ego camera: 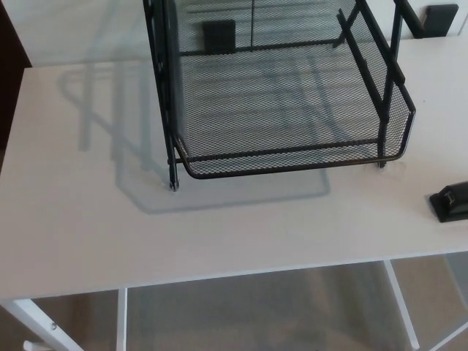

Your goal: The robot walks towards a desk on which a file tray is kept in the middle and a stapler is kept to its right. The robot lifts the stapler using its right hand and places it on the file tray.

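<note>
The stapler [450, 202] is black and low, with a flat base under a sloping upper arm. Only its left end shows, since the picture's right edge cuts off the rest. It lies flat at the right edge of the white tabletop [88, 234], a little back from the front edge. It is alone there and touches nothing else.

The left hand and the right hand are both out of view, so I cannot tell whether the fingers are open or closed, or where the stapler lies relative to them.

To the stapler's left, and well apart from it, the file tray [292, 159] stands in the middle of the tabletop towards the back edge. It is black wire mesh on thin black posts, and its lowest shelf holds nothing. It casts a grey shadow [219, 197] forward and to the left.

A small black block [441, 17] sits at the back right corner. Beige floor [256, 314] and a white leg [404, 307] show below the front edge.
</note>
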Motion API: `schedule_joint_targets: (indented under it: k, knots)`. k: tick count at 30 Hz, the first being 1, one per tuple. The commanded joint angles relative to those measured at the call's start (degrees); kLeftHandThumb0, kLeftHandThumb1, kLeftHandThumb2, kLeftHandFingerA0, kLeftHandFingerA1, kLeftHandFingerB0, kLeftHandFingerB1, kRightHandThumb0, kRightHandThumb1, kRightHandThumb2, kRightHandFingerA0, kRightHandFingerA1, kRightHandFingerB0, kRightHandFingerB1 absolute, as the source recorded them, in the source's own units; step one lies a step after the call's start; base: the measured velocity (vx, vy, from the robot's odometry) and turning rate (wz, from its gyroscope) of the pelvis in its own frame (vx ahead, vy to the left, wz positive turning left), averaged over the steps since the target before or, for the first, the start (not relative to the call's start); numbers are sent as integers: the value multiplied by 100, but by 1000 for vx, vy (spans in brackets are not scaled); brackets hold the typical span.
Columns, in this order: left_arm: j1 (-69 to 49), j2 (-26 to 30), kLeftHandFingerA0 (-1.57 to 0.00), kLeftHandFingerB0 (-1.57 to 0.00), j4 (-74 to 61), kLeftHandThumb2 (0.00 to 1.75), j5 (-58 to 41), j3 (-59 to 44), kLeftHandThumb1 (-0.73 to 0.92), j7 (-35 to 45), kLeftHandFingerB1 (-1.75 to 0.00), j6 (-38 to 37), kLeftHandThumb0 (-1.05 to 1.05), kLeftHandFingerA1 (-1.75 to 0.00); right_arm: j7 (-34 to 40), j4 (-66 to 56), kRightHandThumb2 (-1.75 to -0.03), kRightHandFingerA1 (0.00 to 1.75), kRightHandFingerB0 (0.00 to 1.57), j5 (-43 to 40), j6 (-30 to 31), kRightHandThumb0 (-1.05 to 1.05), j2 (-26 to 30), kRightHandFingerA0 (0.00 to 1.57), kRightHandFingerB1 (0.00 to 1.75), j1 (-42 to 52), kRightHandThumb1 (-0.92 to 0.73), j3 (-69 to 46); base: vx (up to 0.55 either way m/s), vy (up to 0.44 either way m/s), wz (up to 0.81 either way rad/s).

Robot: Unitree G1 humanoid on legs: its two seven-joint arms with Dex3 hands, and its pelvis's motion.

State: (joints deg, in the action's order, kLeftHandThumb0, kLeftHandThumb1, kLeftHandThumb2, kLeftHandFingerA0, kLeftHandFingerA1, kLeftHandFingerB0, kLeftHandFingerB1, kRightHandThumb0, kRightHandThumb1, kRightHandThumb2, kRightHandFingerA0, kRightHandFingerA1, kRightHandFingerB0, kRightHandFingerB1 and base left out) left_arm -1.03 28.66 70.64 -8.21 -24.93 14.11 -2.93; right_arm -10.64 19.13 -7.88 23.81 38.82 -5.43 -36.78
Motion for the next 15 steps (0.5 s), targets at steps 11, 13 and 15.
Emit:
schedule_joint_targets:
  k: [11, 13, 15]
  knots:
    - [-147, 36, -19, -16, -129, 94, 19, 196, 68, -4, -47, -244, -68, -54, -2052, -813, -66, 43, 8, 686, -982, -42, 1767, 10, 18, -544, -46, 2508, 0, 0, 0]
    - [-174, 60, -24, -20, -155, 65, 49, 243, 84, 60, -35, -279, -67, -48, -2032, -1069, -55, 36, 6, 752, -716, -35, 1840, 14, 26, -465, -51, 2701, 0, 0, 0]
    - [-139, 42, -21, -16, -89, 94, 33, 233, 68, 5, -46, -250, -66, -53, -2204, -1172, -70, 35, 2, 1286, -619, -42, 2065, 5, 17, -589, -51, 3467, 0, 0, 0]
